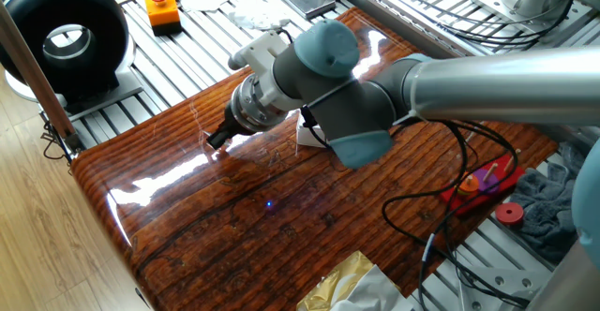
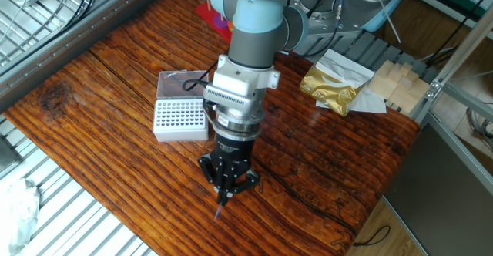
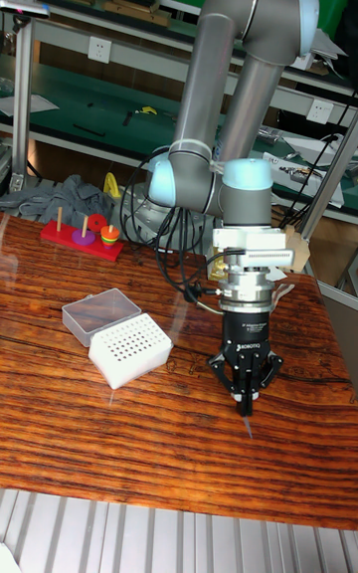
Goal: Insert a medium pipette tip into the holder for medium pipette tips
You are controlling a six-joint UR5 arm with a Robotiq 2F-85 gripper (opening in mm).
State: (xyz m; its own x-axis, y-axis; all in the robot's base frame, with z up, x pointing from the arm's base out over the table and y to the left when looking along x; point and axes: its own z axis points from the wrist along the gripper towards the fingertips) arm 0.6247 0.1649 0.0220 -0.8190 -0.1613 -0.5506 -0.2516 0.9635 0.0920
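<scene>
Since the gripper has its fingers pinched right together, with the medium pipette tip sticking out at a slant from between them, I'd say the pick is done and the carry is what's left. That tip shows as a thin pale sliver in the tall fixed view and the other fixed view, its point hanging just above the table, not touching as far as I can tell.

Handling-wise, my guess is it weighs basically nothing, is fairly stiff but thin-walled, and is slick tapered plastic, so it could twist or slide in the grip if squeezed unevenly. Holding it by the wide upper end, like now, seems right, since the narrow end has to go into a hole first.

Pose: the wrist points down at a slant, tool tilted, with the arm folding back up behind it to the shoulder.

Off to one side sits the holder, a white block with a grid of holes, clear lid flipped open behind it. It's near the gripper but clearly apart.
</scene>
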